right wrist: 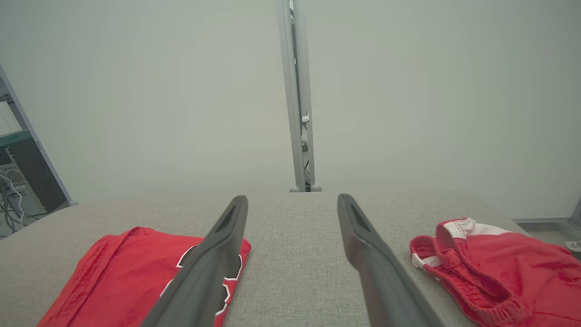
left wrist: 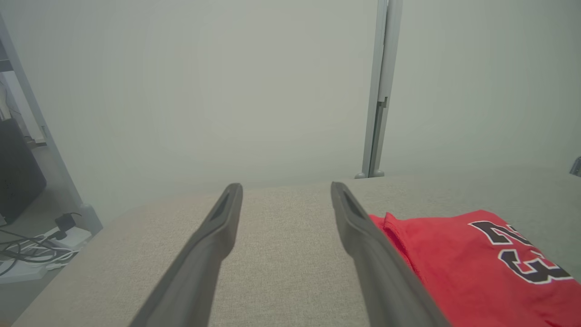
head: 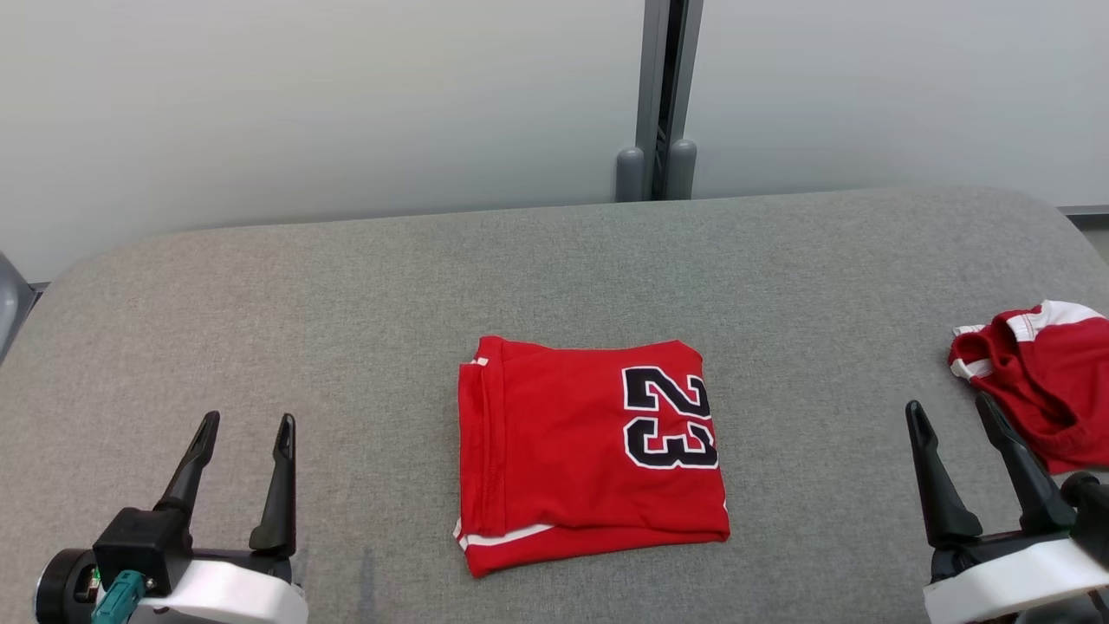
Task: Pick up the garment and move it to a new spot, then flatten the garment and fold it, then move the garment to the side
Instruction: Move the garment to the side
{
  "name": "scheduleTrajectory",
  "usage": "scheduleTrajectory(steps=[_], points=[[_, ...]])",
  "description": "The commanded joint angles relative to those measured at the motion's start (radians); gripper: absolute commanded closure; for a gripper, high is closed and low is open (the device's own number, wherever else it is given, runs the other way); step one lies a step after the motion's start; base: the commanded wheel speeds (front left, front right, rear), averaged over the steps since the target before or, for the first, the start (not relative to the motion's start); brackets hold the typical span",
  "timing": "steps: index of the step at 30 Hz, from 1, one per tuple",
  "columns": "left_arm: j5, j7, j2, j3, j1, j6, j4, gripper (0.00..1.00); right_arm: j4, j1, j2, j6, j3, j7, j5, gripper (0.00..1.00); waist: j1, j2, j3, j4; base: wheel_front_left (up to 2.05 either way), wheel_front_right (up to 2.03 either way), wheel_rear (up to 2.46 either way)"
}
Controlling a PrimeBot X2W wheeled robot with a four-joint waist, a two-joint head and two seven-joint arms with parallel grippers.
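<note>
**Q:** What lies at the centre of the tabletop (head: 346,286)?

**A:** The garment (head: 563,459), a red jersey folded into a compact rectangle, lying flat on the grey padded surface. Its black, white-edged number 23 (head: 669,418) faces up on the right half. A white stripe shows along the near edge.

**Q:** How do the left jaws stand?

**A:** They are at the lower left of the head view, spread wide with nothing between them. Their dark fingers (head: 279,485) point away from the robot, well to the left of the garment and clear of it.

**Q:** And the right jaws?

**A:** They are at the lower right, likewise spread and empty. Their fingers (head: 931,485) stand between the folded garment and a second red garment (head: 1040,390), which is crumpled, has white trim, and lies at the tabletop's right edge. In the head view one finger overlaps that crumpled cloth. The right wrist view shows bare tabletop between them.

**Q:** What bounds the scene behind?

**A:** Pale wall panels (head: 303,104) stand beyond the far edge, joined by a grey upright post (head: 663,95).
</note>
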Motion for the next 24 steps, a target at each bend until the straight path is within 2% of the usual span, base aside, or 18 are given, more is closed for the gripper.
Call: scheduleTrajectory(steps=[1, 24], points=[[-0.003, 0.005, 0.008, 0.002, 0.011, 0.006, -0.005, 0.00, -0.009, 0.016, 0.000, 0.000, -0.011, 0.012, -0.007, 0.00, 0.0000, -0.0001, -0.008, -0.001, 0.00, 0.00, 0.00], [-0.021, 0.040, 0.023, -0.012, 0.034, 0.025, -0.036, 0.00, -0.037, 0.046, 0.013, 0.000, -0.024, 0.059, -0.022, 0.00, 0.0000, -0.0001, -0.012, -0.002, 0.00, 0.00, 0.00]])
